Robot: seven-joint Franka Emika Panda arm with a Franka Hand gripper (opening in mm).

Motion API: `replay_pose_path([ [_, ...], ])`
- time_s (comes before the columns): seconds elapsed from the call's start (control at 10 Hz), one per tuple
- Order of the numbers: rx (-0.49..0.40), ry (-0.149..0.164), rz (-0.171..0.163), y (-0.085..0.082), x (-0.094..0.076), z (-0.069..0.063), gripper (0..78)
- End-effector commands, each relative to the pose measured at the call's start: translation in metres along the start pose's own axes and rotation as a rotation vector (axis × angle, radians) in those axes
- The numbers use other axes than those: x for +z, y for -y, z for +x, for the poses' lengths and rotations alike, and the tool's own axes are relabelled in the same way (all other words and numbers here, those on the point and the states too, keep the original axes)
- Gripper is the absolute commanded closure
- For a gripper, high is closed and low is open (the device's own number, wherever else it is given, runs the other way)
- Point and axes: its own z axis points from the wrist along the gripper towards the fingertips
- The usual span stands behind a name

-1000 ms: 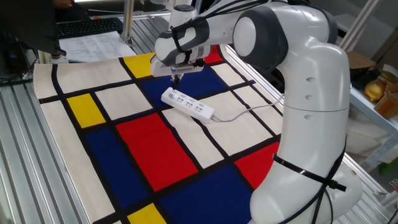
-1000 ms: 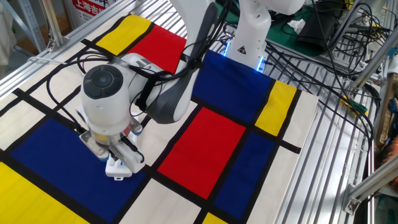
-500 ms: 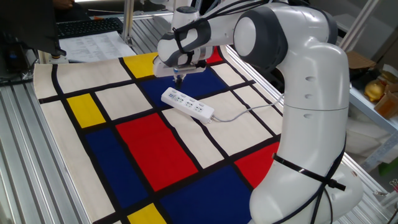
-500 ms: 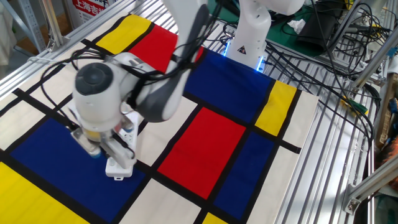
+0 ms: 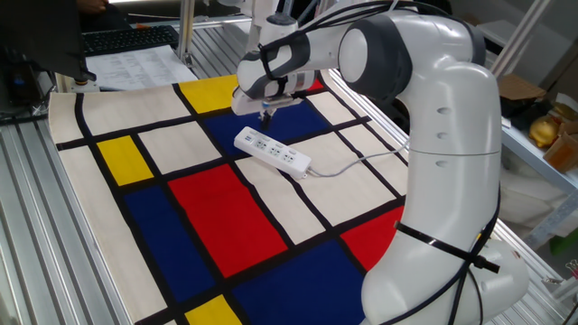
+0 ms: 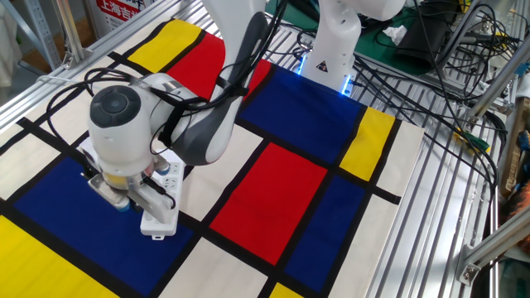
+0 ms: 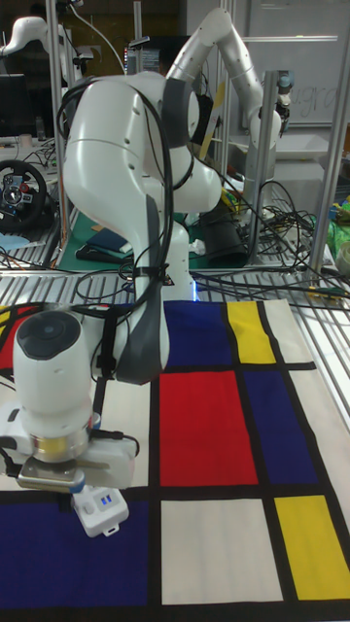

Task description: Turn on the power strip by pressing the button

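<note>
Here, reading one fixed view from the left, you first meet the patterned cloth (image 5: 208,217) of red, blue, yellow and cream panels covering the table, with some printed papers (image 5: 135,65) and a dark keyboard (image 5: 126,38) off its far left corner. Toward the middle of the cloth's far half lies the power strip (image 5: 272,152), a flat white bar set at a slant across a black line, its pale cord (image 5: 357,163) trailing off toward the cloth's right edge. The gripper (image 5: 265,112) hangs just beyond the strip's far left end, tips pointing down and not touching the plastic as far as you can see; the fingertips are too small and dark to tell whether they are apart or together. Further right, the arm (image 5: 433,135) rises from its base at the cloth's right edge and bends over so the wrist sits just beyond the strip. In the other fixed view the hand hides only part of the strip, leaving its near end (image 6: 157,222) and some sockets showing; the tall fixed view shows the same end (image 7: 102,507) under the hand. I judge that you are in the approach to the press: the button is not clearly visible, so the next move calls for lining the tips over it and coming straight down, gently, without sliding the strip.
</note>
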Motion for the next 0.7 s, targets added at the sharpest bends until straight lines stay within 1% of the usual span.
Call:
replay_pose_path([
  [0.1,-0.048,0.004,-0.019,-0.0043,-0.0193,-0.0077,77.6],
  [0.2,-0.047,0.004,-0.019,-0.0061,-0.0218,-0.008,77.6],
  [0.3,-0.045,0.005,-0.013,-0.0113,-0.0248,-0.0071,77.6],
  [0.4,-0.05,0.017,0.008,-0.0119,-0.0241,-0.0062,77.6],
  [0.5,-0.065,0.04,0.042,-0.012,-0.024,-0.006,77.6],
  [0.7,-0.06,0.062,0.03,-0.012,-0.024,-0.006,77.6],
])
